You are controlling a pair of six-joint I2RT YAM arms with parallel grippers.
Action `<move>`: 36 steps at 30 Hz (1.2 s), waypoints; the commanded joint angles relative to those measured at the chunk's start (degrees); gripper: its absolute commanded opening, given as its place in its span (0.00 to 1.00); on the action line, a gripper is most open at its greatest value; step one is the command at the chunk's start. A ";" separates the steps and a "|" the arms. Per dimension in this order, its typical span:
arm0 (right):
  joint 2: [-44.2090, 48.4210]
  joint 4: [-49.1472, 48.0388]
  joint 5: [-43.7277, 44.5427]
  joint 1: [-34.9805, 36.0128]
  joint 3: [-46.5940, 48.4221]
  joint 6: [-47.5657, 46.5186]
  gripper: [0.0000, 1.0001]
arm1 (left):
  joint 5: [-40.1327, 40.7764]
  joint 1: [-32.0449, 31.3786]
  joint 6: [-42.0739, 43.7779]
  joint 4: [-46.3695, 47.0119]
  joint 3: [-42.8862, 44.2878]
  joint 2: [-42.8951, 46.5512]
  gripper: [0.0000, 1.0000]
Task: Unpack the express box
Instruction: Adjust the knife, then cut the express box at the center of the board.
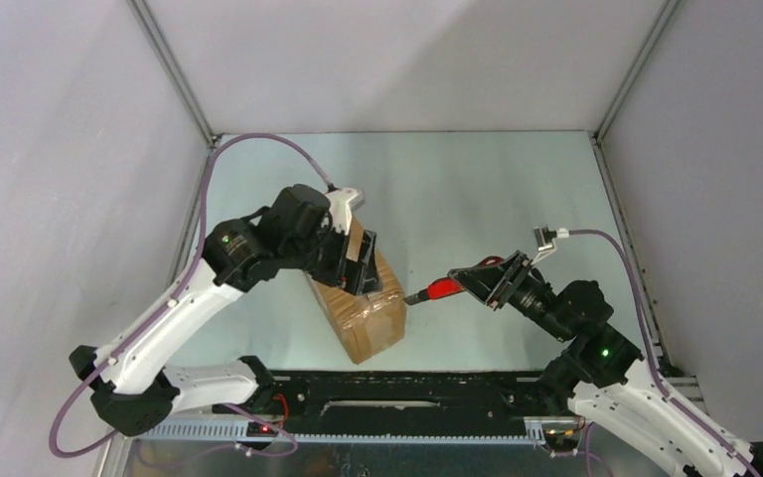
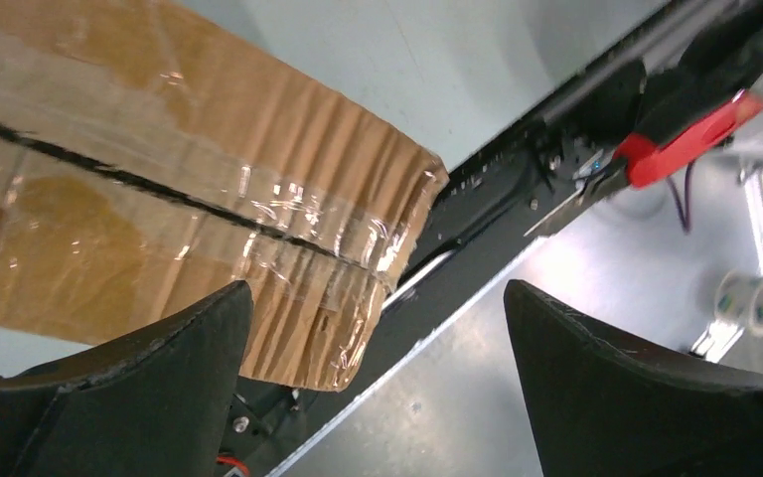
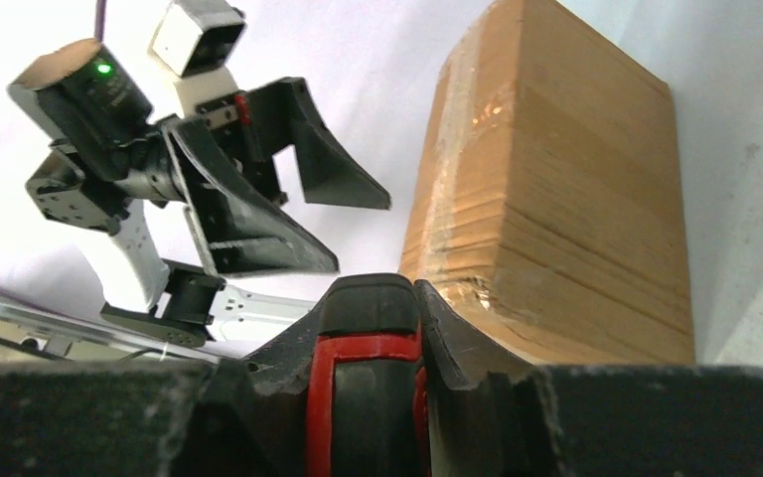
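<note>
Slitting step, tape seam already cut. Left claw spread wide, empty, over express box. Right claw clamped on red utility knife, tip just right of box. Next, probably: knife put aside.

The box is lying on the table left of centre, its length running from far left to near right and its near end close to the rail along the near edge. The left gripper is hanging over the box's near half, not touching it. The right gripper is sitting to the right, with a knife sticking out leftward, its tip just beside the box's right side.
</note>
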State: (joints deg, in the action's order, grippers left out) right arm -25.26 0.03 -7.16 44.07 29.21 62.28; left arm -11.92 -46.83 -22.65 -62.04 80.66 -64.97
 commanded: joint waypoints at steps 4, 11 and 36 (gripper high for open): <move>1.14 -2.85 4.17 1.97 -3.77 2.61 0.00 | 4.88 1.08 -2.50 -0.34 3.28 -0.55 1.00; 0.74 -4.88 9.90 7.95 -7.10 5.23 0.00 | 2.12 2.17 -13.12 5.10 0.19 -4.46 1.00; -14.99 -28.22 21.98 3.94 -13.98 8.66 0.00 | 9.12 3.80 -31.87 14.28 -10.95 2.19 1.00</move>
State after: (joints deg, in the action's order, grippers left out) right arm -38.74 -20.14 15.35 56.01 12.64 72.60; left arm -1.19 -43.55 -54.00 -51.64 70.96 -62.78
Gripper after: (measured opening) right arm 0.280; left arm 0.996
